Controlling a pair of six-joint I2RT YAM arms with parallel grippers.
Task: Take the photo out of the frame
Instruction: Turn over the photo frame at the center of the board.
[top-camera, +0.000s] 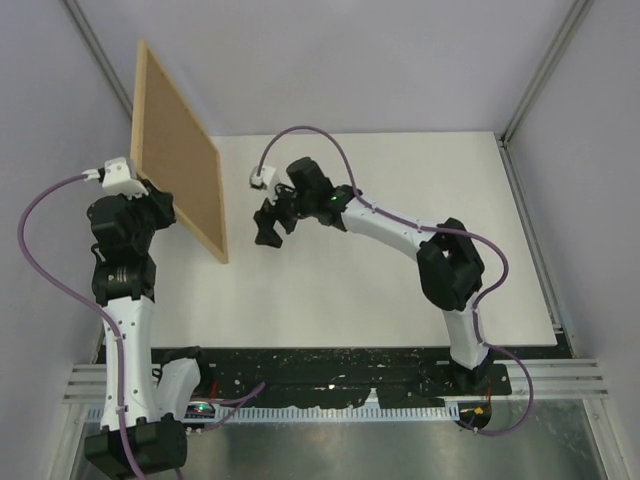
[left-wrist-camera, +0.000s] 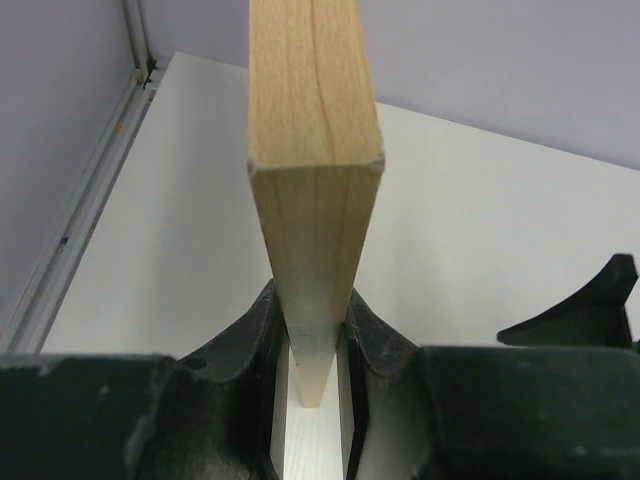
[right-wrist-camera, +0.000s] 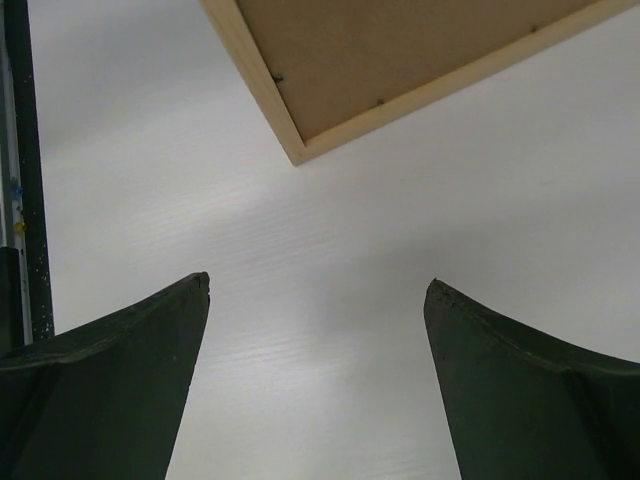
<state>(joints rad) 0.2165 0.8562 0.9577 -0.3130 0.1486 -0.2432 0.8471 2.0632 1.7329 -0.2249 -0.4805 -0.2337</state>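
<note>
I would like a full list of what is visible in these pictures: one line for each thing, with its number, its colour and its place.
frame: one, light wood rim with a brown back panel, held up on edge over the left of the table, back turned towards the right arm
table: one, white, under both arms
walls: three sides seen, pale lilac-grey, around the table
base plate: one, black, along the near edge of the table
cables: two, purple, one on each arm
arms: two, white with black joints, bases at the near edge
left gripper: one, black, shut on the frame's edge
right gripper: one, black, open and empty, above the table to the right of the frame
</note>
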